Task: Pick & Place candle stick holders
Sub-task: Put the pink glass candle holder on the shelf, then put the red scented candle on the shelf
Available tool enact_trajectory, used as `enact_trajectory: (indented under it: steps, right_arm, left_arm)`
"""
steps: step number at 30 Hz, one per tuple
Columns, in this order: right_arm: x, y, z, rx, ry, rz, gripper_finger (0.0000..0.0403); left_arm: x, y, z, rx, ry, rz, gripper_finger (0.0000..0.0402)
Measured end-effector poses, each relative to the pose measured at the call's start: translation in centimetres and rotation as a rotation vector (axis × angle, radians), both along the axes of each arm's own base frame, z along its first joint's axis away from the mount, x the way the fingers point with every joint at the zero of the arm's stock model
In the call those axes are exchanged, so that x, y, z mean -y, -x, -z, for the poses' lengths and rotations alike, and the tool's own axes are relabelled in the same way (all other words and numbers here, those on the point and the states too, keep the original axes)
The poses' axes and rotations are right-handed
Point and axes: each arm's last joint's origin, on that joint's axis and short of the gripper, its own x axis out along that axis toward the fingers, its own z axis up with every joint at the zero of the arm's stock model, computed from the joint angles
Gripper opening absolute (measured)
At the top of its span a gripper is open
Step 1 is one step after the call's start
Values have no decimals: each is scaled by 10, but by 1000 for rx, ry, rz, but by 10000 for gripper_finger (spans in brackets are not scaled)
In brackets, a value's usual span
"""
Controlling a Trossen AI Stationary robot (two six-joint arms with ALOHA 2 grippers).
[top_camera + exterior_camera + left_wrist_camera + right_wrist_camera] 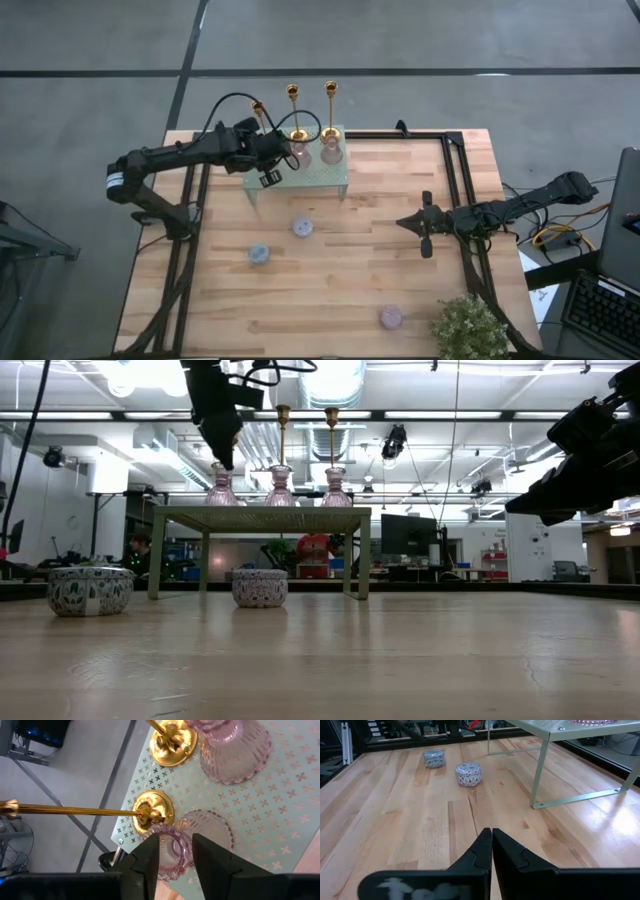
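- Pinkish glass sits between your left gripper (174, 851) jaws: they are spread to either side of the nearest glass holder (167, 851) on the pale green rack (280, 810), no longer pinching it as far as you can see.
- Open the jaws wider and back them away from the holder's narrow upper part; its flared base looks too wide to grip.
- Mind the gold candlestick (150, 811) just beyond the jaws, its base nearly touching the holder; a sideways nudge could topple it.
- That holder stands upright, long axis vertical, mouth up toward the jaws; the candlestick is likewise upright.
- Your right gripper (491, 849) waits low over the tabletop (395, 820) with jaws pressed together, two round patterned holders (468, 773) well ahead of it.
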Motion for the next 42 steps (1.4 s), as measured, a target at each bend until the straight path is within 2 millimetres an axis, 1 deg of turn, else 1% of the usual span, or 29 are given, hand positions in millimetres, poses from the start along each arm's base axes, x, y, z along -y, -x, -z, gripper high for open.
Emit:
enact_trajectory:
  steps: [3,8,13,18,23,27,31,34,38,40,42]
  right_arm:
    - [0,0,0,0,0,0,8]
    - [0,0,0,0,0,0,8]
    - [0,0,0,0,0,0,8]
    - [0,0,0,0,0,0,8]
    - [0,0,0,0,0,0,8]
    - [0,0,0,0,0,0,8]
    - [0,0,0,0,0,0,8]
    - [0,0,0,0,0,0,8]
    - [0,0,0,0,0,0,8]
    - [0,0,0,0,0,0,8]
    - [0,0,0,0,0,0,8]
  left_arm:
    - [0,0,-4,9,-19,-7,119]
    - [0,0,-18,51,-52,-17,119]
    - [8,-2,-30,102,-55,6,119]
    - [22,-6,-38,148,-23,65,119]
    - [47,-10,-38,220,138,198,119]
    - [71,-19,-29,305,289,267,125]
    - [91,-27,-11,337,338,315,152]
    - [103,-29,7,336,387,310,192]
    - [121,-32,30,343,412,353,262]
    - [128,-35,41,375,413,388,295]
    - [132,-38,54,423,422,390,320]
